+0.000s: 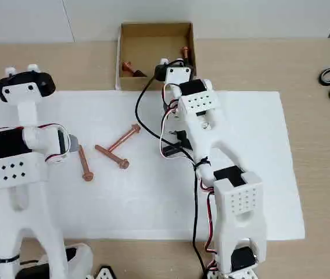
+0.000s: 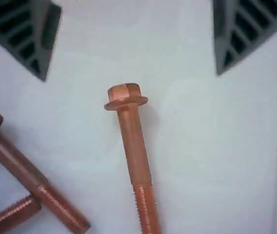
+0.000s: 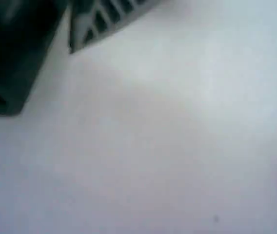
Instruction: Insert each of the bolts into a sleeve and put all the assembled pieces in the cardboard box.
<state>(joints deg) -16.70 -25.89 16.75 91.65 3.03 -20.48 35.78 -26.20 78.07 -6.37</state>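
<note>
Left wrist view: left hand [image 2: 131,70], fingers [image 2: 31,34] apart, above bolt [image 2: 133,146].

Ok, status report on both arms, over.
Left gripper open over a bolt on the white sheet. Right gripper by a dark sleeve, grip unclear. Two more bolts loose; cardboard box holds some pieces. Nothing in the way.

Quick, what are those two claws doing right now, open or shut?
Left gripper: open and empty, over a copper-coloured metal bolt.
Right gripper: cannot be told.
</note>
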